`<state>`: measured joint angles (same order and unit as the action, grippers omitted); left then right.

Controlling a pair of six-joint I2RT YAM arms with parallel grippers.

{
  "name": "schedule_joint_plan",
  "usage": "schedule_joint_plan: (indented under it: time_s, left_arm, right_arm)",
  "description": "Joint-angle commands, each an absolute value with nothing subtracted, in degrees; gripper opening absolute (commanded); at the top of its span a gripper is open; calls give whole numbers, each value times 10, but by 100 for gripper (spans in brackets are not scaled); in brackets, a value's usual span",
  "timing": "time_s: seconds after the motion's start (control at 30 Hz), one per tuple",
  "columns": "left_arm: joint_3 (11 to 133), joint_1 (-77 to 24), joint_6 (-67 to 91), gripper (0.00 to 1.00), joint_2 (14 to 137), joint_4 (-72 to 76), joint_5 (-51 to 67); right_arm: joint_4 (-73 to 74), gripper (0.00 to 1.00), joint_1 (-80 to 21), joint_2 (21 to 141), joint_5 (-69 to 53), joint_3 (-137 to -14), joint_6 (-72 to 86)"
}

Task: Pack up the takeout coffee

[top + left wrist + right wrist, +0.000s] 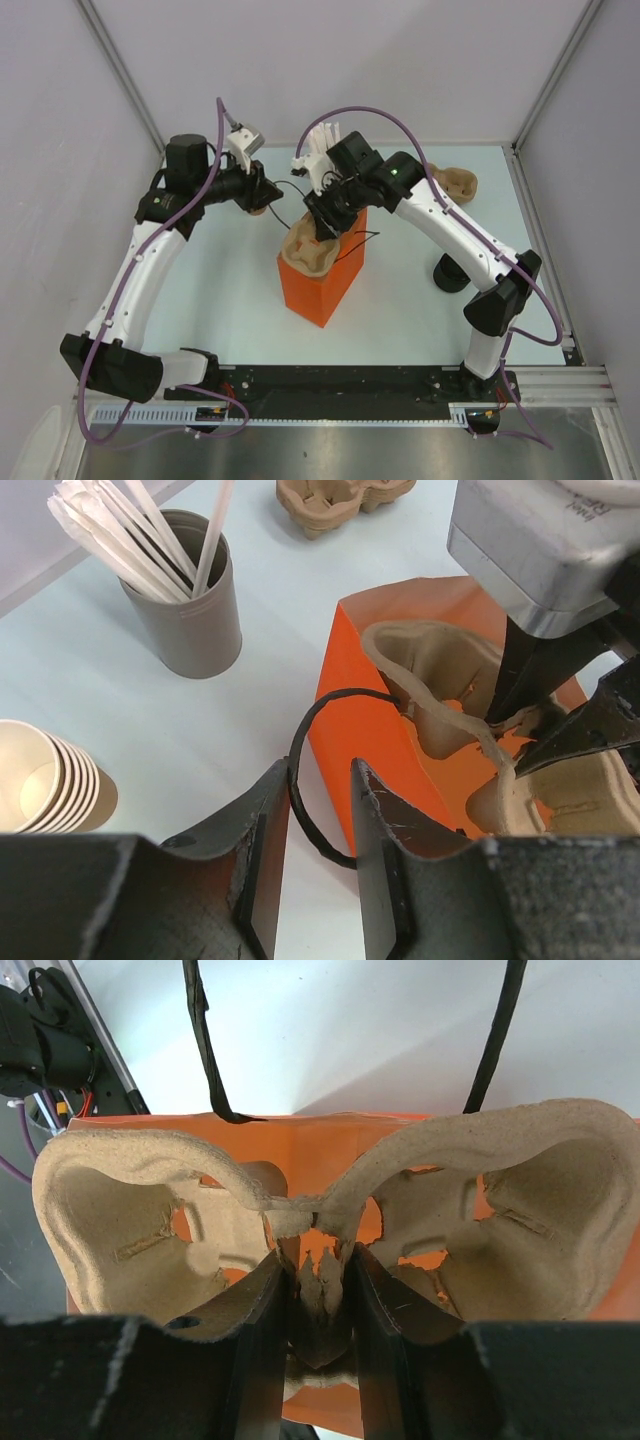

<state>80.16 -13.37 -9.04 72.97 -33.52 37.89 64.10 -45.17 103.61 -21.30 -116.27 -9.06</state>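
An orange paper bag (322,288) stands mid-table with a tan pulp cup carrier (308,250) sitting in its open top. My right gripper (328,222) is shut on the carrier's middle ridge (322,1290), with an empty cup pocket on either side (130,1230). My left gripper (268,196) is at the bag's far left side. Its jaws stand apart with the bag's black handle loop (300,780) passing between them (320,772). The bag (380,710) and carrier (440,680) also show in the left wrist view. The single takeout coffee cup is out of view.
A grey cup of white sticks (190,600) stands behind the bag (325,135). A stack of nested cream cups (55,780) lies at the left. A spare pulp carrier (458,182) sits at back right. A dark round object (452,272) stands beside the right arm.
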Motion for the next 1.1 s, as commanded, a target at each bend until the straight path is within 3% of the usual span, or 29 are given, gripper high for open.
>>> schedule_joint_plan:
  time_s: [0.0,0.17,0.43,0.9,1.07]
  left_arm:
    - [795,-139,-89,36,713,-318,387]
    - [792,-139,-91,36,707,-317,383]
    - [795,-139,-88,27,715,-318,389]
    - [779,-140,-101,0,693,-319,404]
    - [774,-141,-102,0,686,-319,408]
  right_arm:
    - [651,33,-453,1039,-205,-1167,-98]
    - [651,33,-453,1038,-209,-1166,-98]
    - [651,33,-453,1034,-215,-1159,-98]
    - [642,33,-446,1024,-218,-1137,-94]
    - [635,33,-432,1019,-227,-1132,-87]
